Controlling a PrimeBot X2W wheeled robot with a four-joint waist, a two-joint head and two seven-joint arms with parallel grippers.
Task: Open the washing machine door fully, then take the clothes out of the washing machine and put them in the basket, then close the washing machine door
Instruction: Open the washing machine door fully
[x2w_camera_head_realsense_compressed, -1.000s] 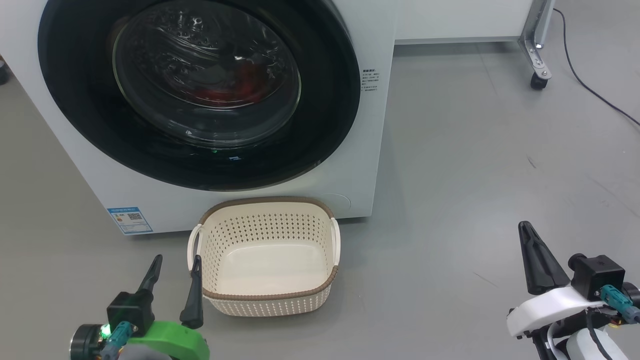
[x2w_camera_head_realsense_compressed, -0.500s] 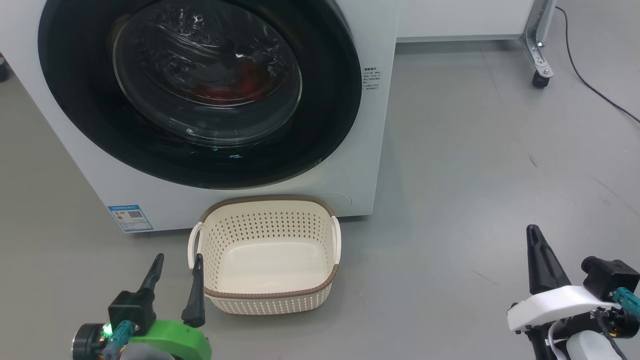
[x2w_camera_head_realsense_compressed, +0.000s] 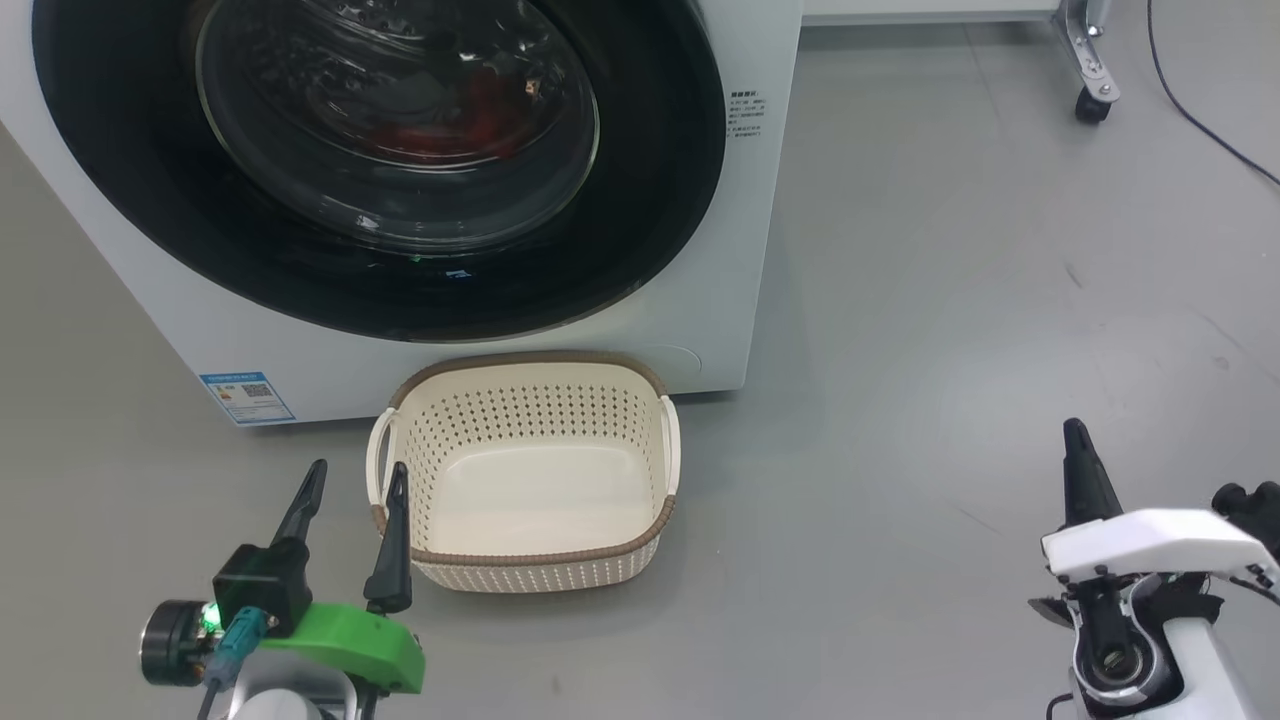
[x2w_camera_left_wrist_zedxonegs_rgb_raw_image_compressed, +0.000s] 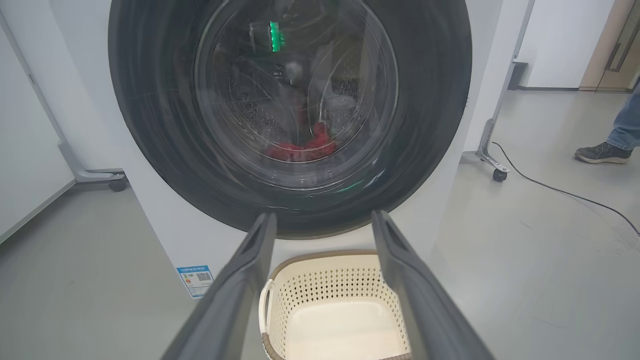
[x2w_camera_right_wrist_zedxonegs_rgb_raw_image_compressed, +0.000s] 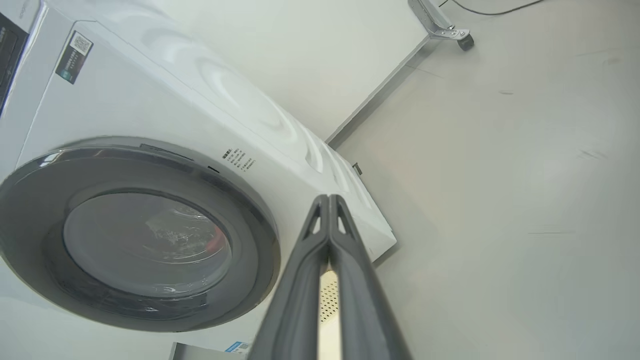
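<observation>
The washing machine door (x2w_camera_head_realsense_compressed: 400, 130) fills the upper left of the head view, its black rim lying closed against the white front of the washing machine (x2w_camera_head_realsense_compressed: 745, 260). Through the bulging glass the clothes (x2w_camera_head_realsense_compressed: 445, 120) show as a red heap low in the drum, clearer at the centre of the left wrist view (x2w_camera_left_wrist_zedxonegs_rgb_raw_image_compressed: 300, 148).

Just below the door, at the middle of the head view, the basket (x2w_camera_head_realsense_compressed: 520, 358) stands on the grey floor (x2w_camera_head_realsense_compressed: 900, 400), close to the machine's foot, with a blue sticker (x2w_camera_head_realsense_compressed: 245, 397) to its left.

The left pincer (x2w_camera_head_realsense_compressed: 358, 467) hangs at the lower left, beside the basket's near left corner, fingers spread wide and holding nothing. The right pincer (x2w_camera_head_realsense_compressed: 1077, 440) sits at the lower right, well apart from the basket – its fingers (x2w_camera_right_wrist_zedxonegs_rgb_raw_image_compressed: 320, 235) pressed together, nothing between them.

At the right edge of the left wrist view, a person's shoe (x2w_camera_left_wrist_zedxonegs_rgb_raw_image_compressed: 602, 152) rests on the floor.
</observation>
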